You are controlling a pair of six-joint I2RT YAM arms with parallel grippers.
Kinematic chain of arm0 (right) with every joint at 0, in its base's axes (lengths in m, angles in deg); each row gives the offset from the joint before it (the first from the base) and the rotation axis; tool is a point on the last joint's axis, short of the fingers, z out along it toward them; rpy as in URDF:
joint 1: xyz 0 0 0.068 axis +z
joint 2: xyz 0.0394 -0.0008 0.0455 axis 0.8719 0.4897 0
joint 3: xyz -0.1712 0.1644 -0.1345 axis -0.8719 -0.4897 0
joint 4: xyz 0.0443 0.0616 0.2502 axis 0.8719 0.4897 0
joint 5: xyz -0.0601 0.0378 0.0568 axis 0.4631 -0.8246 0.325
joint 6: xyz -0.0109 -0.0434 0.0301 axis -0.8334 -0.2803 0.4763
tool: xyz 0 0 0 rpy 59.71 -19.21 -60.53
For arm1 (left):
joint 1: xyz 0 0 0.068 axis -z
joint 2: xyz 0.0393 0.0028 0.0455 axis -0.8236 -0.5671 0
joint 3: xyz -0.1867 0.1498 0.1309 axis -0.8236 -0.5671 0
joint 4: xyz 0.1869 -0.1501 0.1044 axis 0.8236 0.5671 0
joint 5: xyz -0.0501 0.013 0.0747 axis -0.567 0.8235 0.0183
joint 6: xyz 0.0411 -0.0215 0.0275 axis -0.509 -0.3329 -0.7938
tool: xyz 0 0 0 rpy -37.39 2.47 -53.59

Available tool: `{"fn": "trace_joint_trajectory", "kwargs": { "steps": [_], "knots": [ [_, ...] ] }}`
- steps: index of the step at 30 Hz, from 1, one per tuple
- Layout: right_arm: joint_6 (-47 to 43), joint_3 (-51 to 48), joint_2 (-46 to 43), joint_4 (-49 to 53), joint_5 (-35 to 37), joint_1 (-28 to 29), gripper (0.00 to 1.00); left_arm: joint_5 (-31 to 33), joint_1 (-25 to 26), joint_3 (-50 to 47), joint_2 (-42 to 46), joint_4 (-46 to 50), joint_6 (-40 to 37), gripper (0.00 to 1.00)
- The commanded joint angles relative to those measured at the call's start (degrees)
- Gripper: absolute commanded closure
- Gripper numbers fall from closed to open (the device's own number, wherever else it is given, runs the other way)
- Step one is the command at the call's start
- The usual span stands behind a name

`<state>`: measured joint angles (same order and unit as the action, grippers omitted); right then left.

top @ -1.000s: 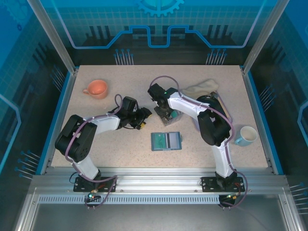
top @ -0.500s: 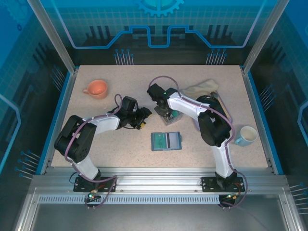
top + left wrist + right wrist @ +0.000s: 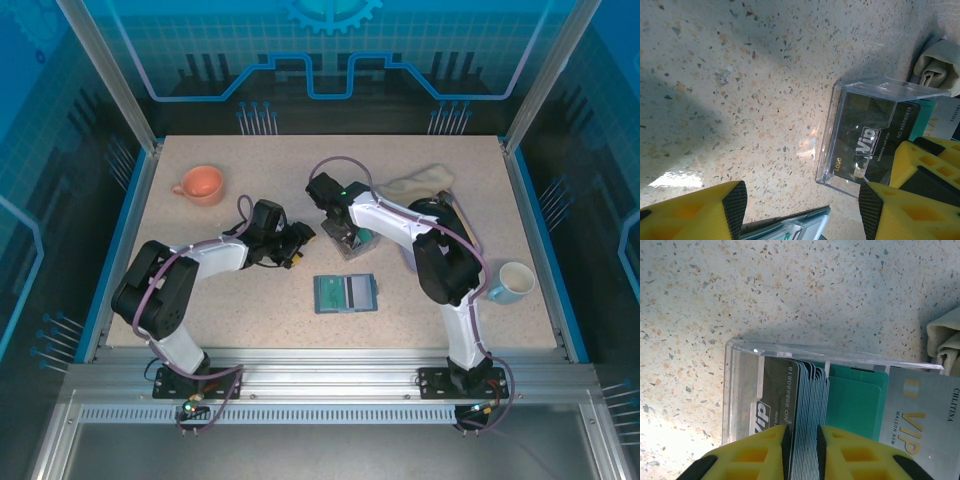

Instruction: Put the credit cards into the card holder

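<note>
Plastic, thin and stiff, the credit cards [image 3: 807, 405] are judged light and slick. They are stood on edge in the clear box [image 3: 742, 390] and pinched across their faces by the right gripper [image 3: 802, 450]. The left gripper [image 3: 800, 210] is spread wide, empty. The card holder [image 3: 346, 293] is laid nearby on the speckled table [image 3: 250, 170].

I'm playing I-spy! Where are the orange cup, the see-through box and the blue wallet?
orange cup [image 3: 203, 184], top view, inside its bowl.
see-through box [image 3: 742, 390], right wrist view, on its clear left wall.
blue wallet [image 3: 346, 293], top view, on its open middle.
</note>
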<state>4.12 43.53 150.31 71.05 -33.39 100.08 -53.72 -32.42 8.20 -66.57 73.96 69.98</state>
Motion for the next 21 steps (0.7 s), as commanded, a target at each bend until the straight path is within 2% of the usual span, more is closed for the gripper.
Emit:
{"fn": "trace_joint_trajectory", "kwargs": {
  "steps": [1, 7, 21],
  "knots": [
    [-0.36, -0.38, -1.63, 1.17, -0.1, 0.68, 0.74, -0.06, -0.37, -0.6, 1.28, 0.98, 0.72, 0.36],
    [-0.08, 0.06, -0.12, 1.37, -2.54, 0.57, 0.61, -0.12, -0.35, -0.38, 1.11, 0.97, 0.74, 0.36],
    [-0.16, 1.63, 4.26, 1.91, 1.31, 0.42, 0.59, -0.08, -0.37, -0.25, 0.81, 1.06, 0.74, 0.36]
  ]
}}
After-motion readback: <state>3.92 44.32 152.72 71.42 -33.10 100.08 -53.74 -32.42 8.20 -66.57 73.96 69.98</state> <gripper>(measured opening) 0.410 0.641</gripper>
